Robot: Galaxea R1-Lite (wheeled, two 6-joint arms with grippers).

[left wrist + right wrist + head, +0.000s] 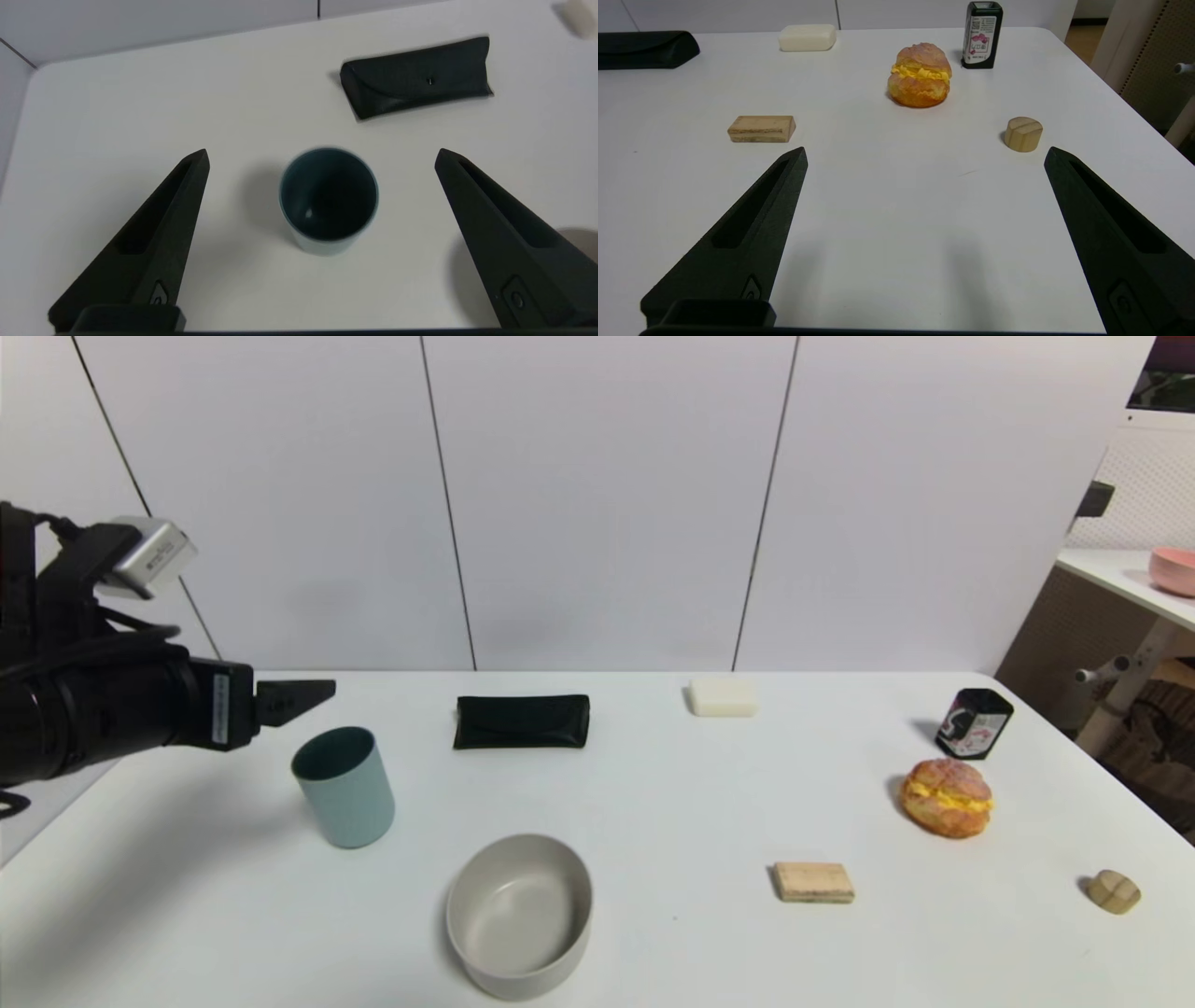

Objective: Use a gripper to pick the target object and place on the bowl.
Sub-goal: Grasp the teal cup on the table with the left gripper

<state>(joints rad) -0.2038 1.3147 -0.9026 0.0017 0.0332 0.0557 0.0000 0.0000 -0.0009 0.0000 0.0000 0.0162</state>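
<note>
— Tumbler (344, 786) location? It stands upright on the worktop (653, 803) toward the left edge, apart from the bowl (519, 913) at the front edge.

— And the left tool (321, 158)?

— It hovers above the tumbler near the left edge, fingers (154, 242) spread wide, holding nothing.

— The right tool (924, 156)?

— Over the front right of the worktop, likewise wide open and empty.

The right end effector (924, 156) hangs above the white surface (887, 224), fingers (752, 238) spread wide apart with nothing between them. Beyond lie a wooden block (761, 129), a cream puff (919, 75), a wooden knob (1023, 134), a black tin (982, 34) and a white soap bar (807, 37).
</note>
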